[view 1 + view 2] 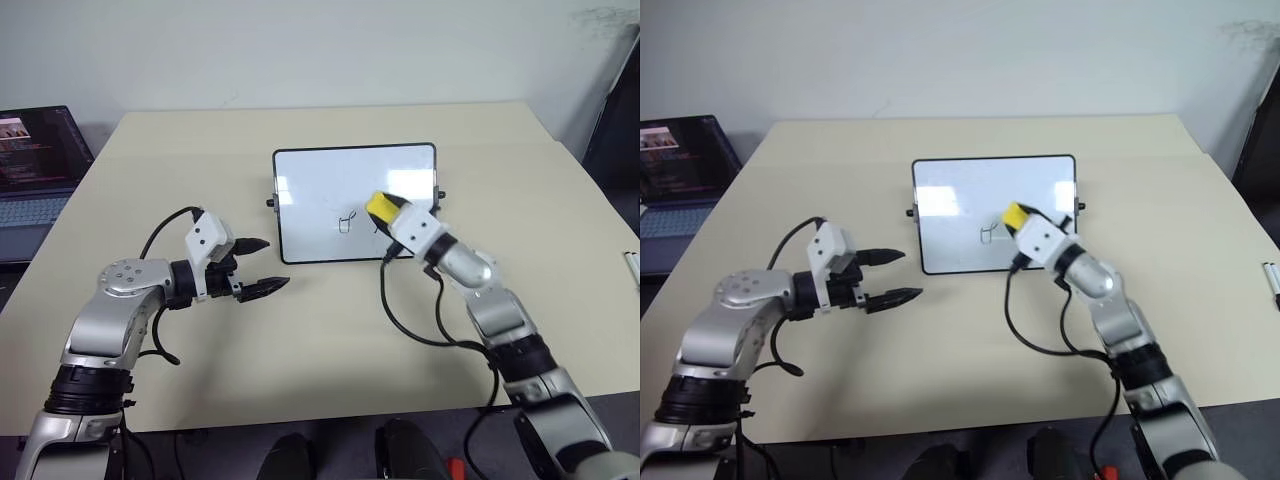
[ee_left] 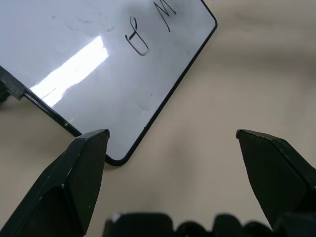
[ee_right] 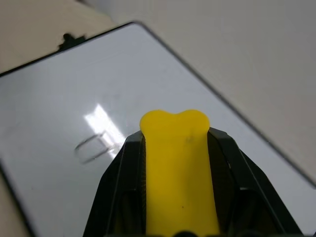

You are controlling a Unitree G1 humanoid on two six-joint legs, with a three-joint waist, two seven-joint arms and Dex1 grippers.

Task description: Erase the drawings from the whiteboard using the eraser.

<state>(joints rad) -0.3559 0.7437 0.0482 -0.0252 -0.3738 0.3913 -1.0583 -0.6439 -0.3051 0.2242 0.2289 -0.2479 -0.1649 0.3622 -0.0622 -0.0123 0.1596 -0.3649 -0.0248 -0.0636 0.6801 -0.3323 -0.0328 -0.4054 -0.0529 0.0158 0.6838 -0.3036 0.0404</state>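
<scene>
The whiteboard [image 1: 318,182] stands upright at the middle of the table, black-framed with a knob on each side. Of the drawings, a small boxy loop [image 1: 346,223] sits near the board's lower edge, and an "M" [image 2: 165,12] shows beside the loop [image 2: 137,42] in the left wrist view. My right gripper [image 1: 384,209] is shut on the yellow eraser [image 1: 380,206], held just in front of the board's right part, next to the loop [image 3: 94,147]. My left gripper [image 1: 262,266] stands open over the bare table, off the board's lower left corner [image 2: 116,160], holding nothing.
A laptop [image 1: 35,160] sits past the table's left edge. A white-and-black pen [image 1: 633,266] lies at the far right edge. Black cables trail from both wrists onto the beige table [image 1: 200,150]. A wall rises behind the far edge.
</scene>
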